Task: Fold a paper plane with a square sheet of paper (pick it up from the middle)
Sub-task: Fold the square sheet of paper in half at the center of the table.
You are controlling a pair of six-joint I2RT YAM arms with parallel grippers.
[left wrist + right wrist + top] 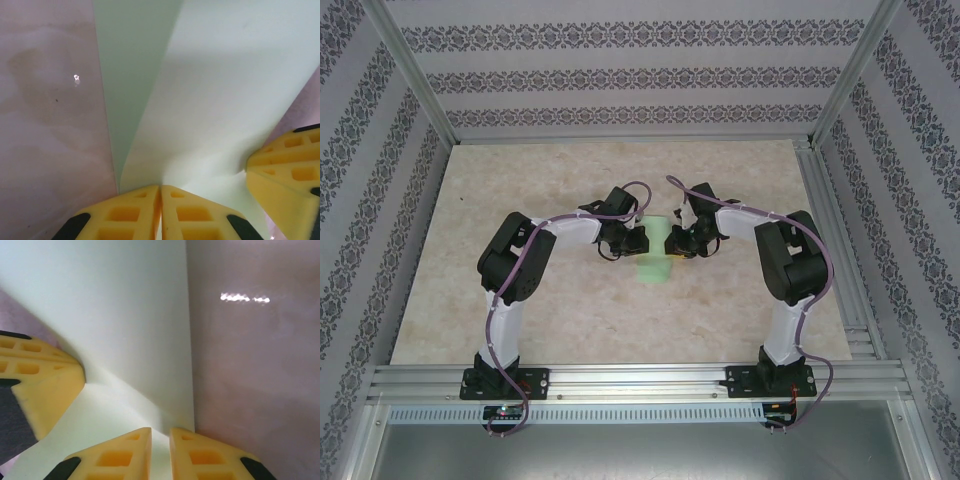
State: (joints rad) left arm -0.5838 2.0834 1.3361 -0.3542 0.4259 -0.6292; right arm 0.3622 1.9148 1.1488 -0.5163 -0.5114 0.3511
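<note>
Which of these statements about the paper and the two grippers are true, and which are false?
1. The left gripper is shut on the sheet of paper. True.
2. The sheet lies flat and untouched on the table. False: it buckles upward where the yellow fingers pinch it.
3. The two grippers work at opposite ends of the table. False: the right gripper faces the left one closely across the sheet, near the table's middle.
4. The paper is pale green and unmarked. True.
</note>
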